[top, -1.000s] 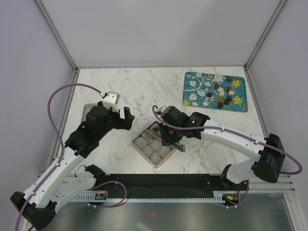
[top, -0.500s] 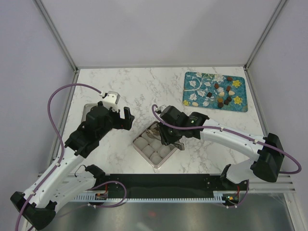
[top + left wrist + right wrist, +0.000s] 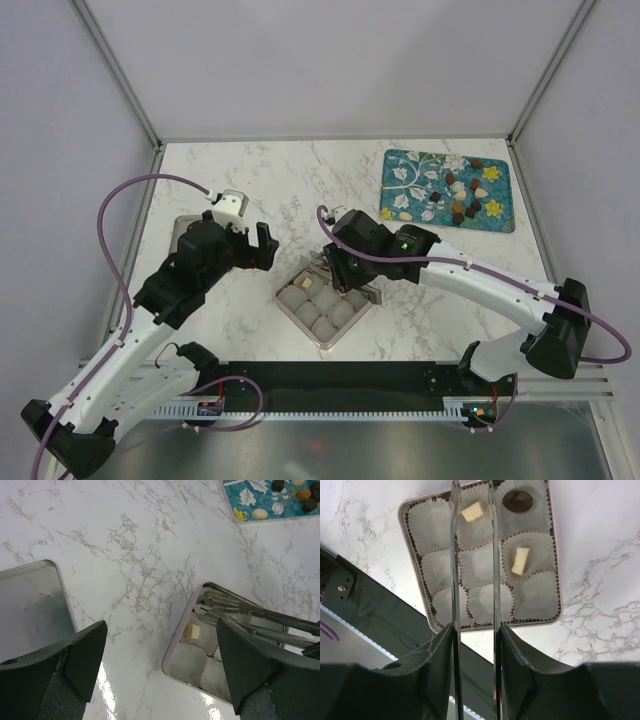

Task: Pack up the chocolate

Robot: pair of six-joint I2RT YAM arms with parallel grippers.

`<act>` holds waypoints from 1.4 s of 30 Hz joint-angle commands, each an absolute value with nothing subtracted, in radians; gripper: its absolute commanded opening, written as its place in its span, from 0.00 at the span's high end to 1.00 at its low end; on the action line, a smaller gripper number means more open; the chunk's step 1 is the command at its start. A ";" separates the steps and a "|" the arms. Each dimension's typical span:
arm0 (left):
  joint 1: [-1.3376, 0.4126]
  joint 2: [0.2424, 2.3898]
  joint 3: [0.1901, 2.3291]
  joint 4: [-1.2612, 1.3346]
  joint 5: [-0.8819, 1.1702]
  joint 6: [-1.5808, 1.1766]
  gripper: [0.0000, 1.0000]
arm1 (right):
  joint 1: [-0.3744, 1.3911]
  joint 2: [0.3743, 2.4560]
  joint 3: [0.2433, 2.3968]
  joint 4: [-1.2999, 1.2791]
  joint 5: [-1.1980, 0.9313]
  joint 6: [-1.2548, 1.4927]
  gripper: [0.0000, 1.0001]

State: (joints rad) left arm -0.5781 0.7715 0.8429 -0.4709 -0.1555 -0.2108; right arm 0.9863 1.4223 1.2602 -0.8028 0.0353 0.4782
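1. The bench (image 3: 250, 175) is white with grey lines, like marble.
2. A small tin (image 3: 282, 296) is sitting in the middle of the bench, near the arms, and it is holding nine white paper cups (image 3: 440, 565).
3. Three chocolates are lying in the cups, one in each: a white piece (image 3: 472, 511), a dark round one (image 3: 518, 500) and another white piece (image 3: 521, 561).
4. The other chocolates (image 3: 462, 195) are lying on a blue-green mat (image 3: 400, 165) with flowers on it, at the far right of the bench, well apart from the tin.
5. The right fingers (image 3: 316, 266) are long and thin, and they are hanging over the far part of the tin.
6. They are open a little and are holding nothing; the first white piece is lying in its cup under the gap between them.
7. The left fingers (image 3: 266, 250) are opened wide and are holding nothing, hanging above the bench just left of the tin.
8. A flat metal lid (image 3: 30, 605) is lying on the left side of the bench.
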 commanded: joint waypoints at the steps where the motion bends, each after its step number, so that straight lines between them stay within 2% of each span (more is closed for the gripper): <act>1: -0.578 0.756 0.857 -0.451 -0.175 -0.209 0.02 | 0.962 1.397 1.373 -0.857 0.126 0.465 0.53; 3: -0.578 0.758 0.859 -0.451 -0.173 -0.210 0.02 | 0.918 1.404 1.411 -0.893 0.165 0.434 0.54; 10: -0.578 0.753 0.857 -0.451 -0.167 -0.210 0.02 | 0.583 1.445 1.451 -0.904 0.257 0.356 0.54; 13: -0.578 0.756 0.857 -0.451 -0.163 -0.210 0.02 | 0.490 1.489 1.477 -0.903 0.334 0.344 0.54; 19: -0.578 0.759 0.859 -0.451 -0.153 -0.212 0.02 | 0.333 1.591 1.477 -0.851 0.322 0.371 0.54; 28: -0.578 0.761 0.859 -0.451 -0.149 -0.213 0.02 | 0.206 1.677 1.465 -0.758 0.275 0.429 0.53; 42: -0.578 0.769 0.862 -0.449 -0.150 -0.212 0.02 | 0.170 1.770 1.440 -0.672 0.270 0.453 0.51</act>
